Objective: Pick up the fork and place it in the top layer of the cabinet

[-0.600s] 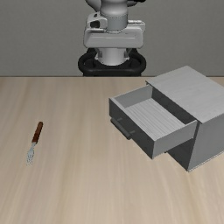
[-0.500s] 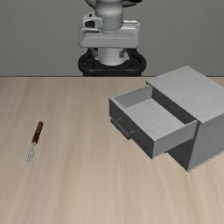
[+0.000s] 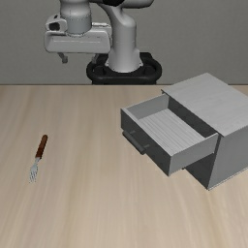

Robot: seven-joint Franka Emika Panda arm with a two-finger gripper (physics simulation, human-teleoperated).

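my end effector [image 3: 64, 55] hangs high in the upper left of the frame, above the far edge of the worktop [image 3: 87, 203]. i cannot tell whether it is released or clenched; it carries nothing that i can see. the fork [image 3: 38, 159] lies flat on the worktop at the left of the frame, below my end effector and a little further left, well apart from it. its long axis runs nearly top to bottom of the frame, with the dark handle [image 3: 43, 145] at the upper end and the tines [image 3: 33, 176] at the lower end. the cabinet [image 3: 218, 116] stands at the right. its top drawer [image 3: 174, 131] is pulled out toward the lower left, with only a bare floor showing.
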